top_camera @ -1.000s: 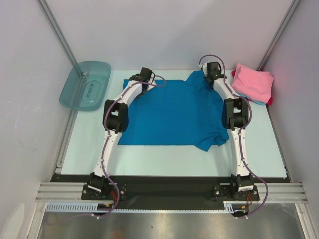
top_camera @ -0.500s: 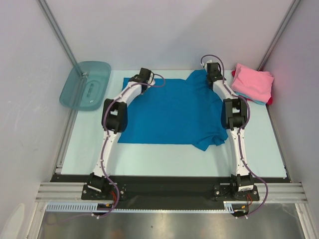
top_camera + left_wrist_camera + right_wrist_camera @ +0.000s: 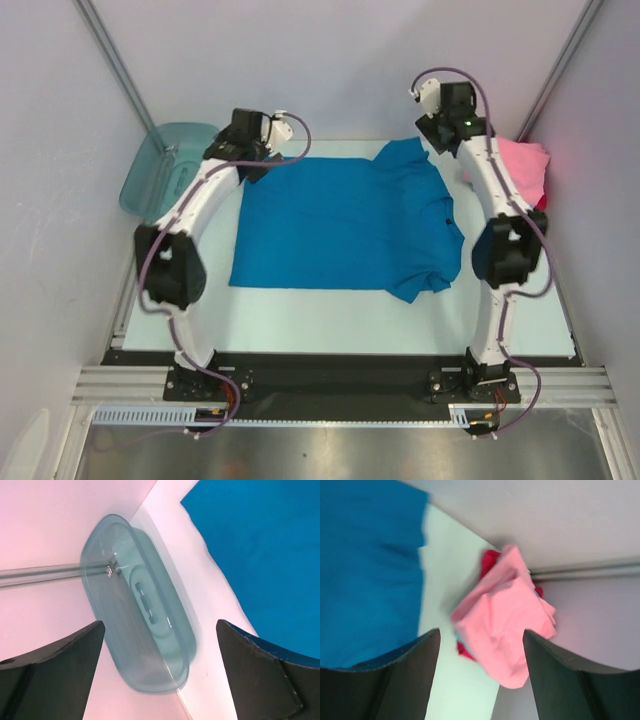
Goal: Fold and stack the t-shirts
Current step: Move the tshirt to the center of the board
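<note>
Table (image 3: 320, 320): bare strip all along the near edge and down the left side, so plenty of room there.
Blue shirt (image 3: 340, 220): spread flat mid-table, far edge close to the back wall (image 3: 340, 70), near-right sleeve rumpled.
Tub (image 3: 150, 178): far-left corner, on the table, apart from the blue shirt.
Pink shirt (image 3: 530, 165): folded in the far-right corner with a red shirt (image 3: 489, 560) peeking out under it. From above the right arm covers part of it.
Left claw (image 3: 160, 625): released, fingers wide with nothing in them, up by the blue shirt's far-left corner.
Right claw (image 3: 481, 632): also let go, fingers apart and empty, up near the back wall.
Wrist cams only: the left one gets the tub's inside up close, the right one gets the red edge clearly — the top view barely does.
Since a second ago: both claws were down on the blue shirt's far edge — now they're lifted and swung outward.
</note>
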### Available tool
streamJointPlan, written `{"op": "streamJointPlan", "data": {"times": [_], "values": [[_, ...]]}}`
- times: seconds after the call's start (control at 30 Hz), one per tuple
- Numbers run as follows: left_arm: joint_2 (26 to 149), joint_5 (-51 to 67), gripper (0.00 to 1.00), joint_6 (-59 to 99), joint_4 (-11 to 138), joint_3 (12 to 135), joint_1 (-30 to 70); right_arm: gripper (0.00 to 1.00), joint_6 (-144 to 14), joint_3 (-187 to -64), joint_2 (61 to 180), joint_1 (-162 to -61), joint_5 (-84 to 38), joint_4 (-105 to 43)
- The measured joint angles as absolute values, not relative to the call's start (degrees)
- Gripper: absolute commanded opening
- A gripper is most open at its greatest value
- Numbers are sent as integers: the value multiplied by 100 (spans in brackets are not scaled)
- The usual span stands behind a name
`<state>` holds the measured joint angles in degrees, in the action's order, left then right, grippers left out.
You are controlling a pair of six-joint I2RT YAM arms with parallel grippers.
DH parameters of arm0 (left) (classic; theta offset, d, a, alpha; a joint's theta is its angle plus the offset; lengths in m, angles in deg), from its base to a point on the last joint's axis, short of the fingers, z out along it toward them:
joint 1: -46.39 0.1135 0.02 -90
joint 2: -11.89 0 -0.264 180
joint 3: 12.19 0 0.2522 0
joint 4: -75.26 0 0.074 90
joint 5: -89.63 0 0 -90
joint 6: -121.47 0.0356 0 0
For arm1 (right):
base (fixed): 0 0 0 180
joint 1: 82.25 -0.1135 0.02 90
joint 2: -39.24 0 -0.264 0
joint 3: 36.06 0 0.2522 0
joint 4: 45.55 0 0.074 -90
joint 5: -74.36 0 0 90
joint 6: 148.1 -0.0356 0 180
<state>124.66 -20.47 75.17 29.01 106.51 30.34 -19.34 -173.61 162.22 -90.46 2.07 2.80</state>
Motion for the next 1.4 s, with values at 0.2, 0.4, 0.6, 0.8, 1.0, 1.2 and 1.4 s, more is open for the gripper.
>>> {"op": "streamJointPlan", "data": {"times": [0.2, 0.4, 0.6, 0.8, 1.0, 1.2, 1.4], "values": [[9933, -1256, 100, 8173, 3404, 8037, 2846, 73, -1451, -15293, 14325, -9350, -1272, 1795], [10145, -893, 100, 7862, 3071, 6942, 2778, 71, -1418, -13605, 14264, -9293, -2151, 2831], [9904, -618, 100, 7475, 2737, 6160, 2778, 63, -1339, -12816, 13934, -9219, -2282, 3150], [8953, -620, 100, 7342, 2774, 5500, 2776, 60, -1201, -12364, 12850, -9149, -2256, 3368], [7985, -694, 100, 7294, 2942, 4846, 2776, 58, -876, -10924, 11588, -9151, -2018, 3355], [7863, -786, 100, 7390, 3463, 4134, 2765, 57, -745, -9461, 10557, -9442, -1784, 2988], [7928, -950, 100, 7484, 4007, 3633, 2761, 56, -963, -9103, 9846, -9971, -1692, 2393]]}}
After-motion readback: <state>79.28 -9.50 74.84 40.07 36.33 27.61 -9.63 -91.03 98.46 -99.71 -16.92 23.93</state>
